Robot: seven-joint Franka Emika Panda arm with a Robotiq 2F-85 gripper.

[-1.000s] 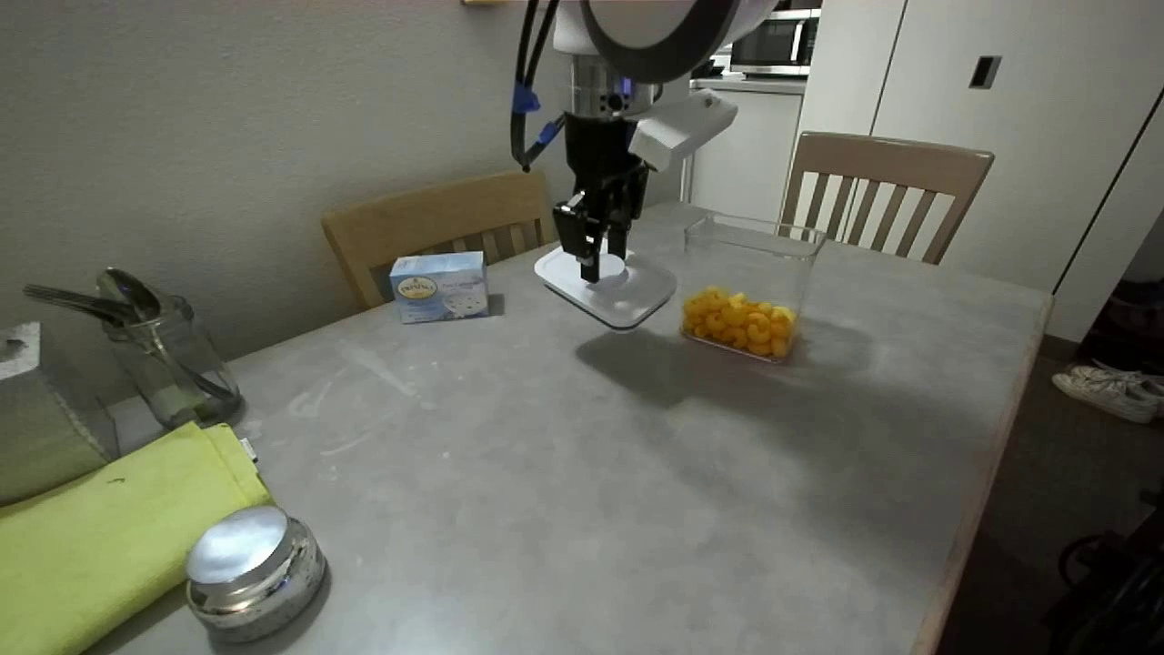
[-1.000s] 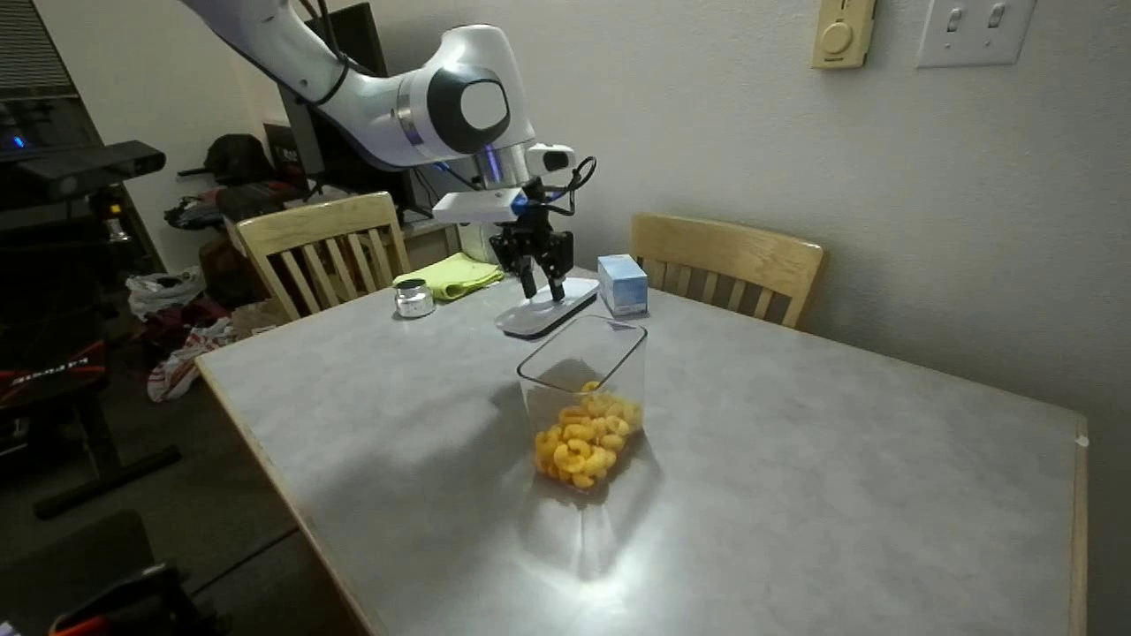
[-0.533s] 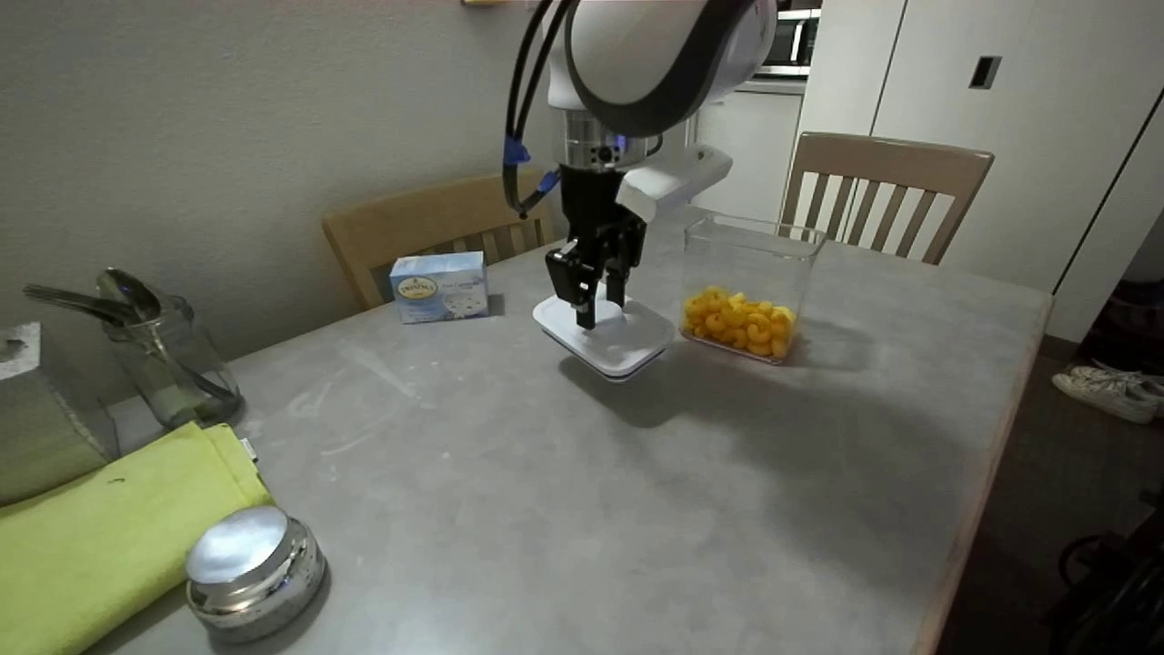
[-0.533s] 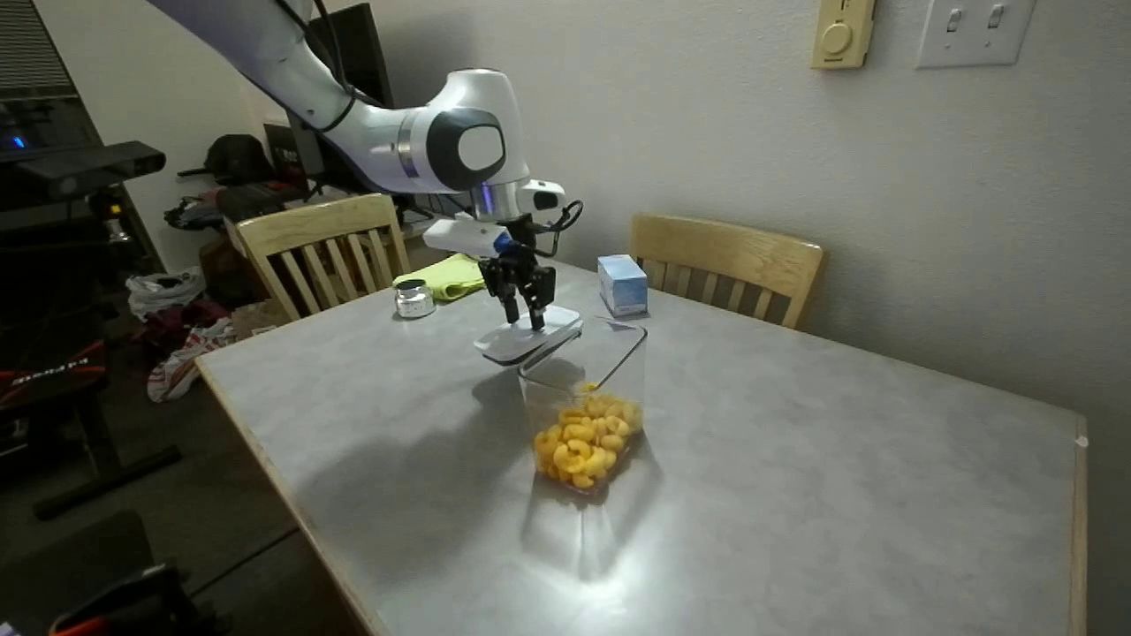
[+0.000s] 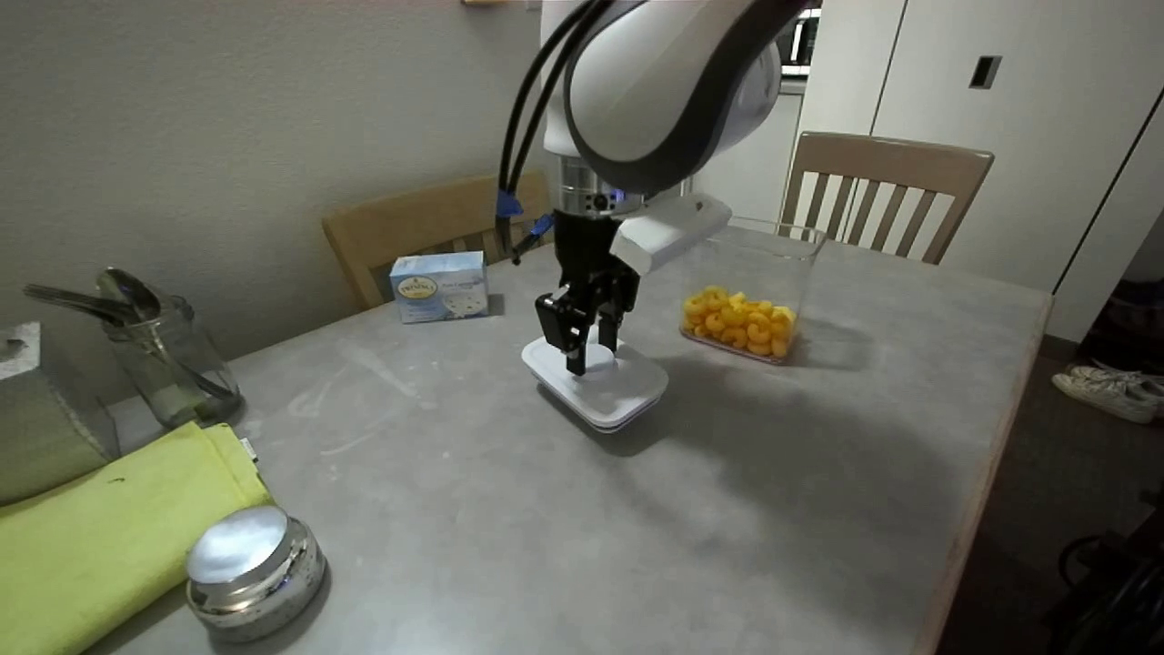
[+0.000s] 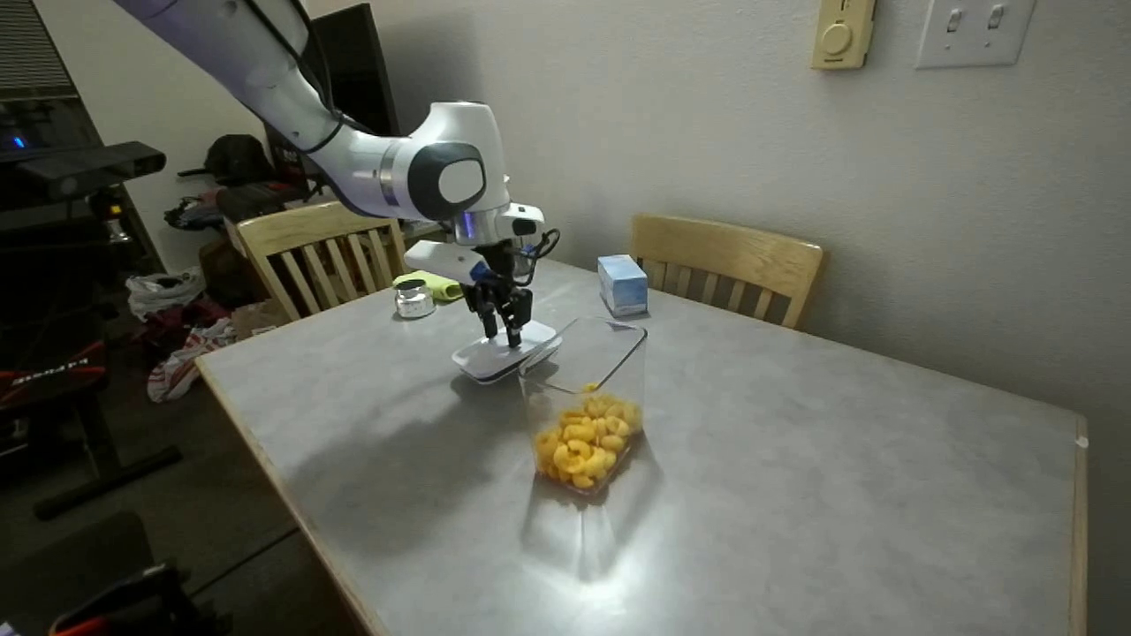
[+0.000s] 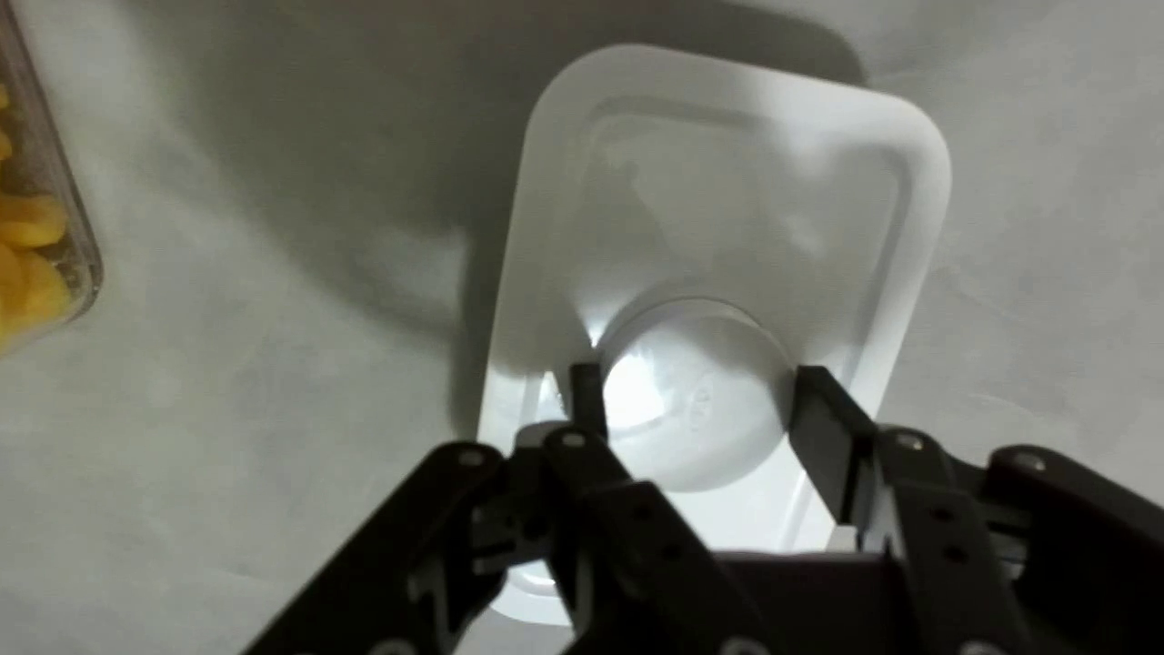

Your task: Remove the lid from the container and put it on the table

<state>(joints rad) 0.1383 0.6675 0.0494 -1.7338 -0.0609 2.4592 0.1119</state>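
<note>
Wrist view: black gripper (image 7: 697, 400) clamped on the lid (image 7: 727, 200), low over the table (image 7: 255, 437).
Lid: one, white plastic, rounded-rectangular, directly beneath the gripper, its round raised centre pinched between the two fingers (image 7: 832, 437); contact with the table cannot be made out. Container (image 5: 759, 268): one, clear, rectangular, in both exterior views upright on the table near the gripper, apart from the lid, open at the top, yellow-orange pieces (image 5: 741, 323) filling its lower part; a corner of it also shows at the left edge of the wrist view. Apart from the gripper, in an exterior view: pale blue box (image 5: 441, 289), folded yellow cloth (image 5: 127, 537), shiny round tin (image 5: 255, 578), glass jar (image 5: 182, 405) with cutlery (image 5: 127, 291).
</note>
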